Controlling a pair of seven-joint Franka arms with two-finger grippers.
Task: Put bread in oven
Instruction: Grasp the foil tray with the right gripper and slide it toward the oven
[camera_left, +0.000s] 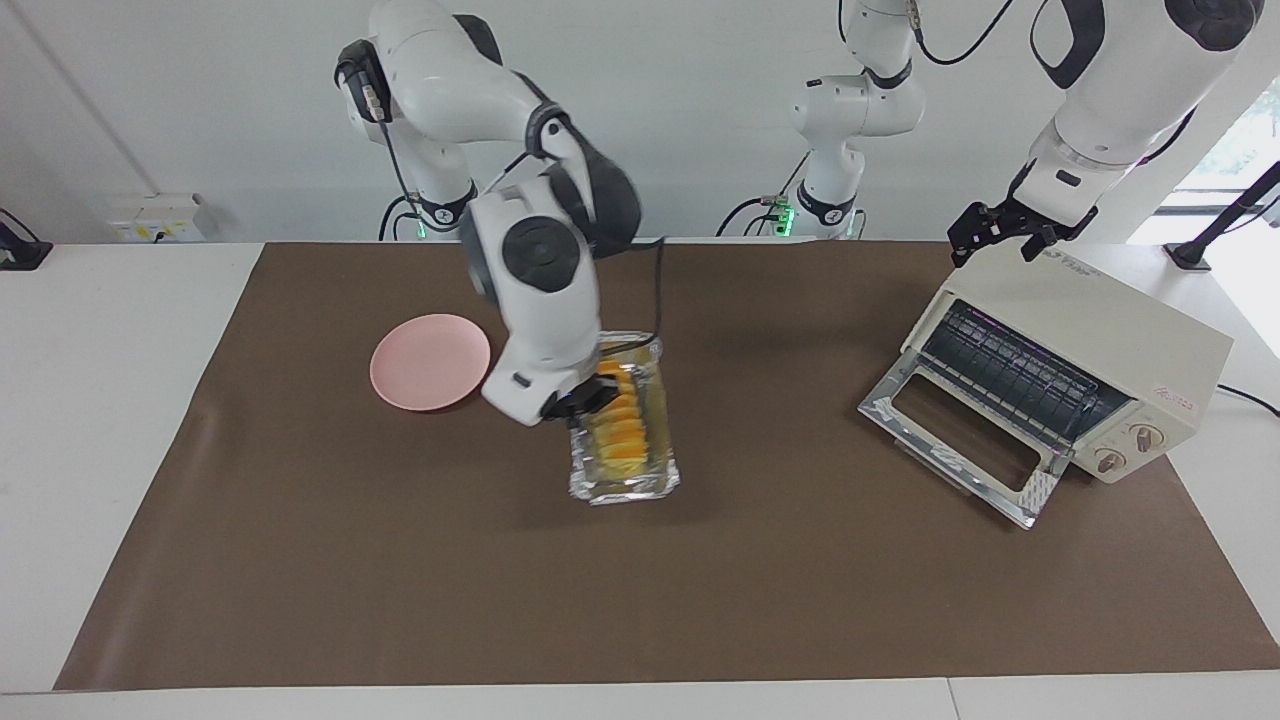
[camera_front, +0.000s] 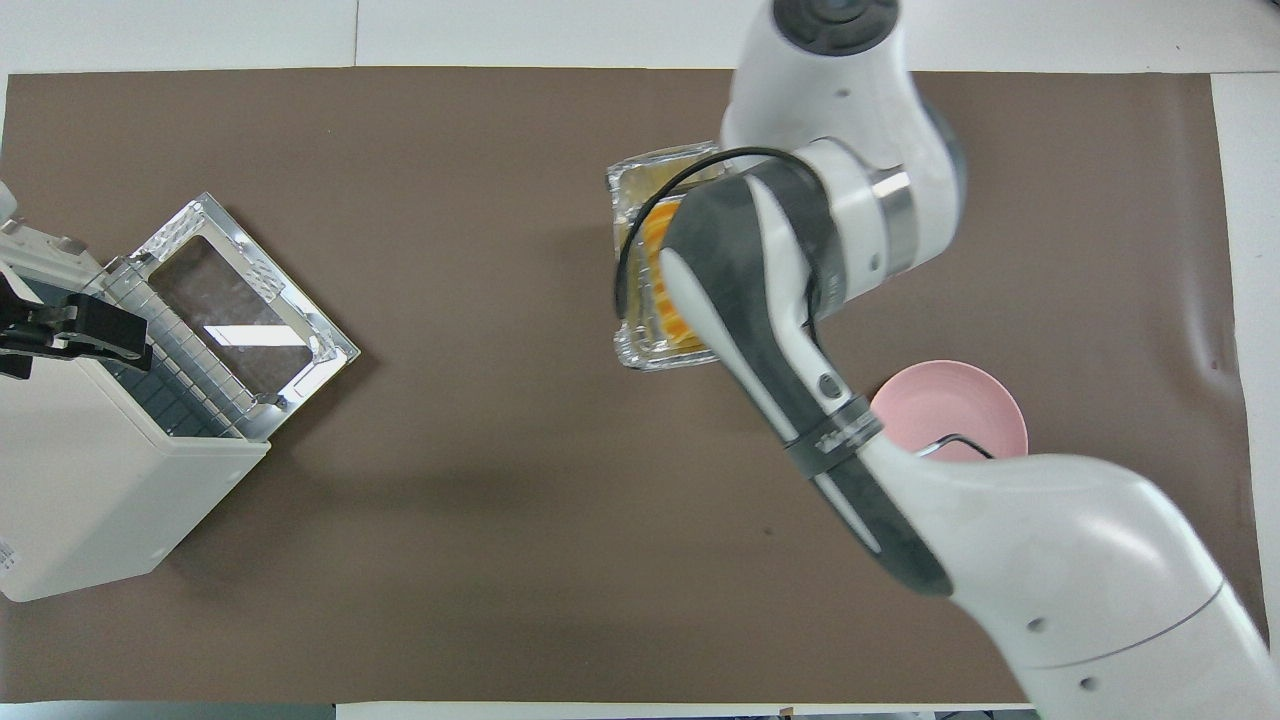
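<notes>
The bread (camera_left: 620, 425), a ridged golden-yellow loaf, lies in a crinkled foil tray (camera_left: 625, 485). My right gripper (camera_left: 580, 402) is shut on the tray's long rim and holds tray and loaf over the middle of the brown mat. From overhead the right arm covers this gripper and most of the bread (camera_front: 660, 290); one end of the foil tray (camera_front: 650, 170) shows. The cream-white oven (camera_left: 1100, 330) stands at the left arm's end of the table with its glass door (camera_left: 960, 440) dropped open and the wire rack showing. My left gripper (camera_left: 1005, 235) waits open over the oven's top.
A round pink plate (camera_left: 430, 360) lies on the mat toward the right arm's end, partly under the right arm in the overhead view. Bare brown mat (camera_left: 780, 420) lies between the tray and the oven door. A black cable runs from the oven.
</notes>
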